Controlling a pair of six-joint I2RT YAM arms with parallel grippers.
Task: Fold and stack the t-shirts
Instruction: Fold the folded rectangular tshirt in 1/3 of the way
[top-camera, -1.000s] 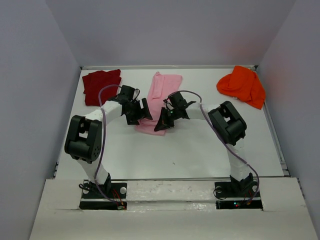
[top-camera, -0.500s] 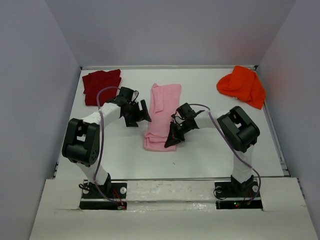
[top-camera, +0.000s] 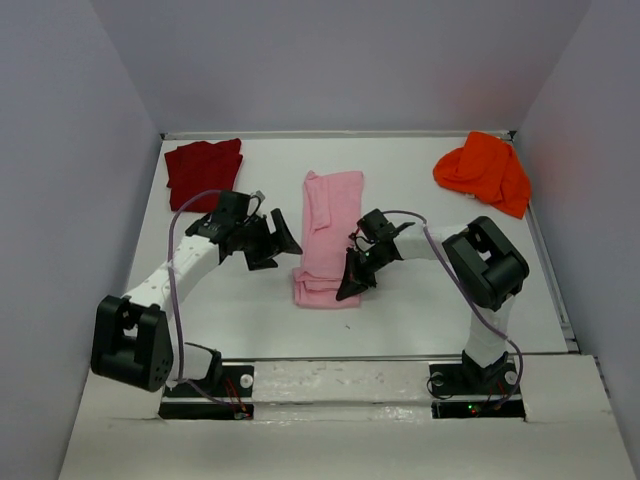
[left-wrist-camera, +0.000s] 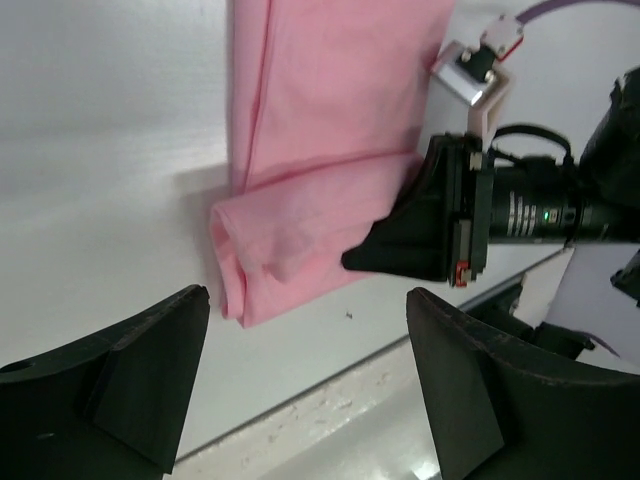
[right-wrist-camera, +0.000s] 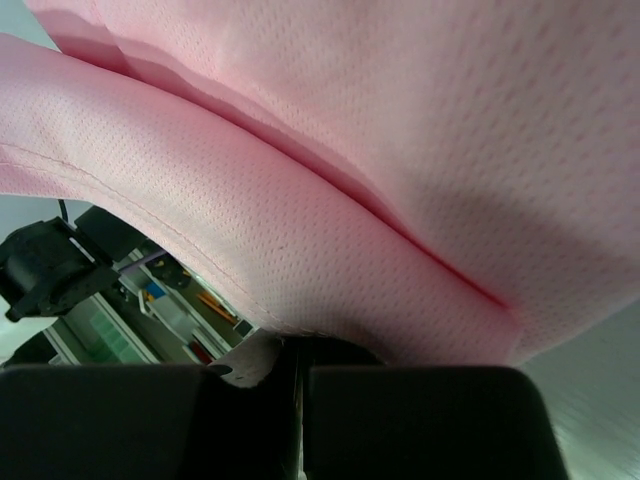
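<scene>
Pinching the near fold of the light pink t-shirt (top-camera: 335, 205) mid-table, my right gripper (top-camera: 348, 291) is clamped shut; I'd lay it square. Left gripper (top-camera: 276, 245) hangs wide, empty, beside.

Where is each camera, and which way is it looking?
Top camera: above and behind the robot, looking down at the table; shows the left arm, right arm, pink shirt, red shirt and orange shirt.
Left wrist camera: on the left arm, looking past its open left fingers at the pink shirt's folded end and the right fingers.
Right wrist camera: on the right arm, pressed against the pink shirt; its shut fingers pinch the cloth.
Shared: all three see the pink shirt.
</scene>
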